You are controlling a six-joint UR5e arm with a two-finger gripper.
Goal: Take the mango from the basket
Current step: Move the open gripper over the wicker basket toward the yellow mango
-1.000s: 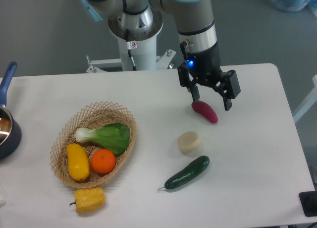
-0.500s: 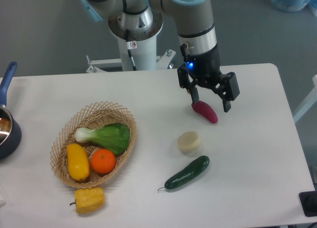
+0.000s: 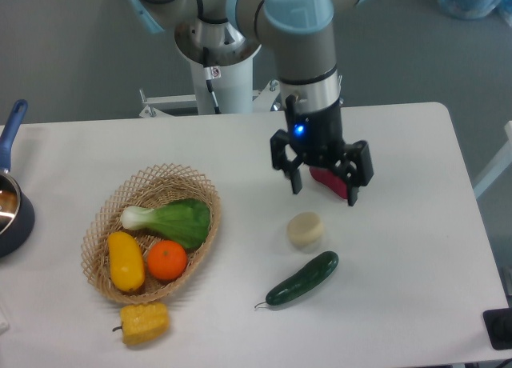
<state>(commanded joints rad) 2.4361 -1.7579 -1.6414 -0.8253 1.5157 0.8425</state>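
You have a white table (image 3: pixel 400 304) in front of a grey floor, with the arm's base at the far edge. Your gripper (image 3: pixel 324 189) hangs over the middle of the table, fingers spread with nothing between them, partly hiding a dark red vegetable (image 3: pixel 328 178) behind it. Just near of it lie a pale round piece (image 3: pixel 305 229) and a cucumber (image 3: pixel 303 278). To the left, the basket (image 3: pixel 172 178) holds the mango (image 3: pixel 126 261) at its near-left end, touching an orange (image 3: pixel 166 260), with a bok choy (image 3: pixel 170 218) on the far side. A yellow bell pepper lies just outside the basket's near rim. A dark pot (image 3: pixel 11 208) sits at the left edge.
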